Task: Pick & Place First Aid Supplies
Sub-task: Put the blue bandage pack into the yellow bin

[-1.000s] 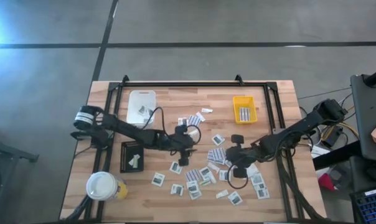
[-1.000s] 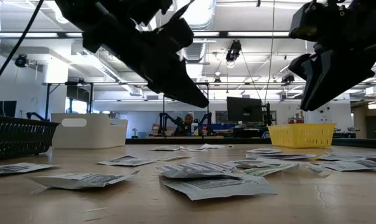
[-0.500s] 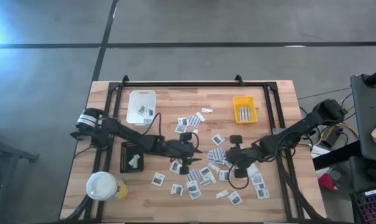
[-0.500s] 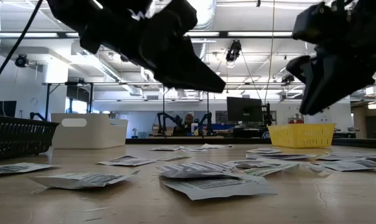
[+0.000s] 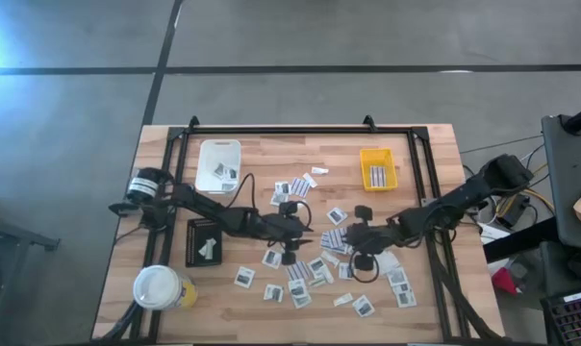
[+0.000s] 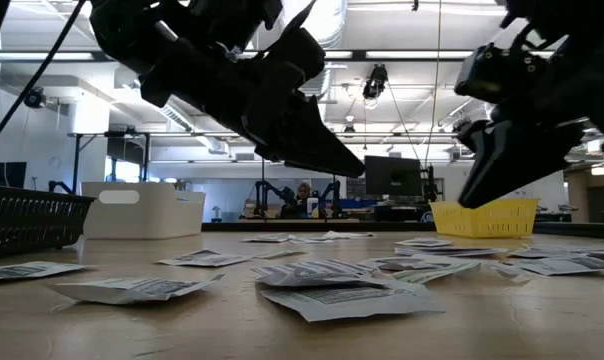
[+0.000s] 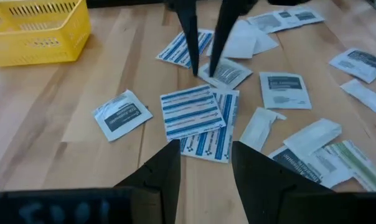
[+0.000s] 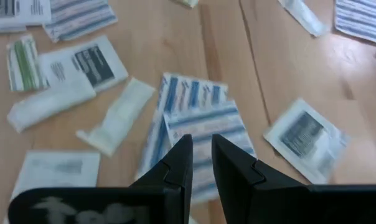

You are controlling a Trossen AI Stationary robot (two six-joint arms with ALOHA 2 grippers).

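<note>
From above, the light wooden table (image 5: 435, 154) carries dozens of small flat white packets (image 5: 244, 277) scattered over its middle and near side. The left gripper (image 5: 305, 236) reaches toward the centre, and the right gripper (image 5: 353, 243) is close by, both over a stack of blue-striped packets (image 5: 335, 238). A white tray (image 5: 218, 164), a yellow basket (image 5: 377, 168), a black tray (image 5: 206, 240) and a white-lidded yellow cup (image 5: 161, 286) stand around the edges.

At table height, both grippers hang above the packets without touching them.

The left wrist view shows its dark fingers (image 7: 160, 175) well apart and empty above the striped stack (image 7: 194, 112).

The right wrist view shows its fingers (image 8: 178, 163) nearly together, nothing between them, over the same stack (image 8: 197, 121).
</note>
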